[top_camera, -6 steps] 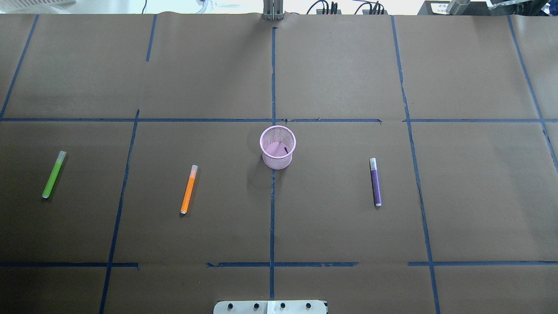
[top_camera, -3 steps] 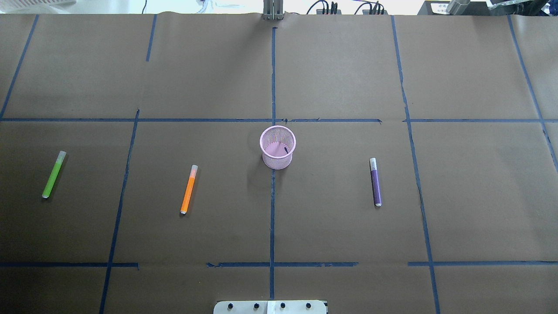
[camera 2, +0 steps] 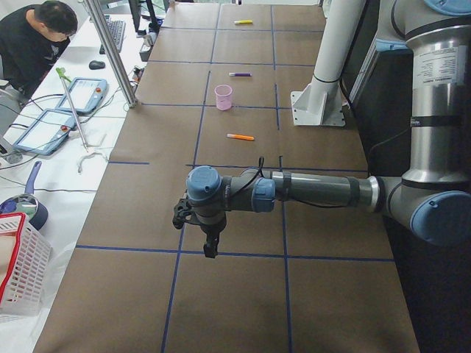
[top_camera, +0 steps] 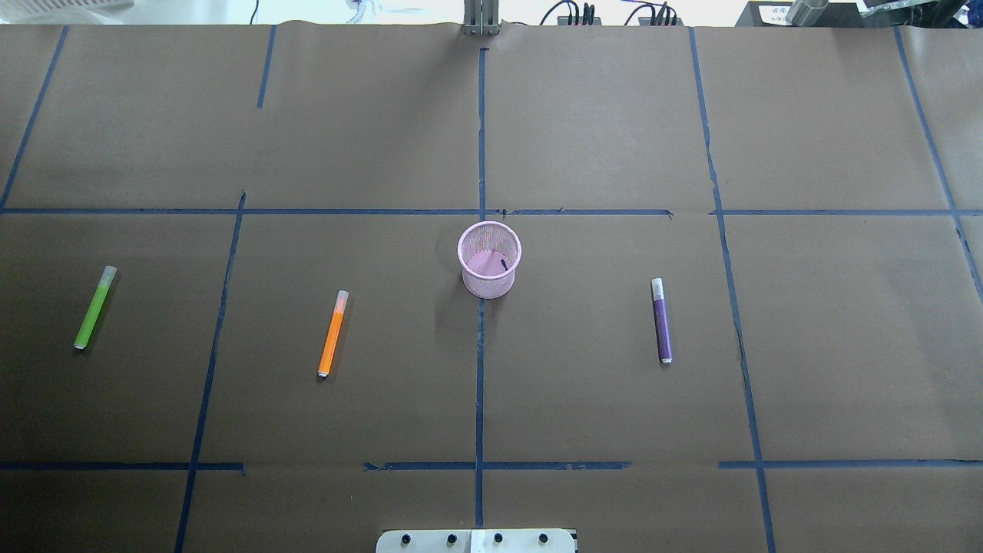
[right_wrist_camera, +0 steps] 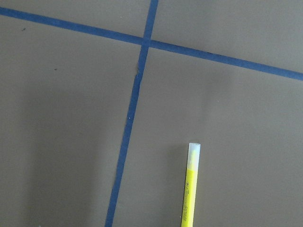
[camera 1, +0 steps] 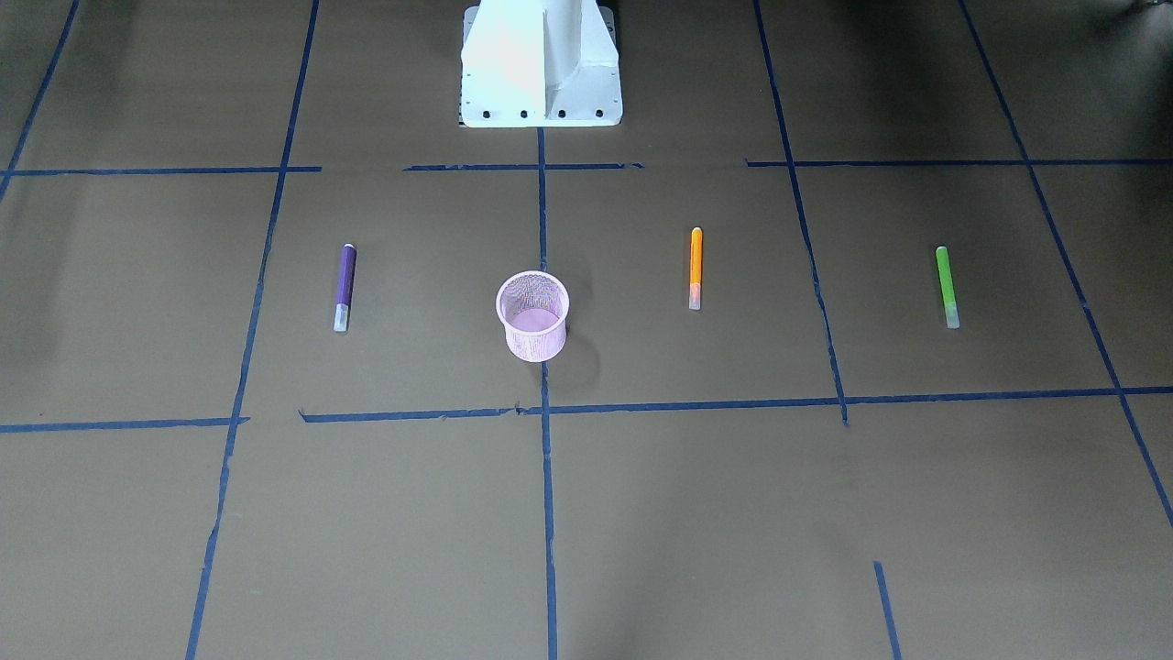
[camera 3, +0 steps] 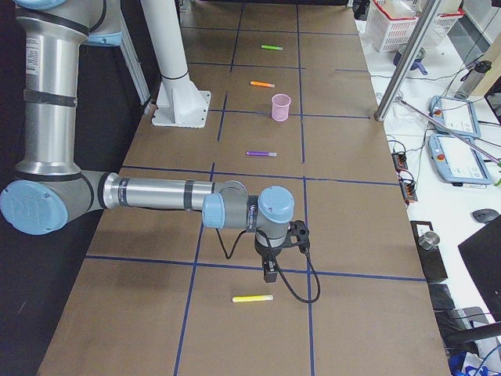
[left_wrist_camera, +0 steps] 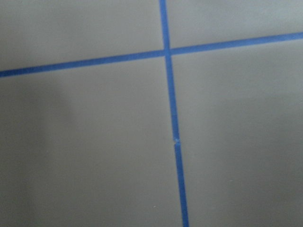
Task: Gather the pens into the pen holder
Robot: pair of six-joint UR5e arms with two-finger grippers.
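I am working in a robotics lab, not a home or a shop. The table (top_camera: pixel 614 115) is wrapped in brown paper and squared off with blue tape lines (top_camera: pixel 480 369), like a marked test area. A white pedestal (camera 1: pixel 541 64) stands at its edge, and the left arm (camera 2: pixel 316 191) and right arm (camera 3: pixel 156 192) are grey-and-blue industrial arms. Beside the table I see 2 teach pendants (camera 3: pixel 462 160), an aluminium frame post (camera 2: pixel 110 51), loose cables (camera 3: pixel 403 176), a white plastic basket (camera 3: pixel 395 23), and a person (camera 2: pixel 33 40) at a bench with a keyboard (camera 2: pixel 116 33).
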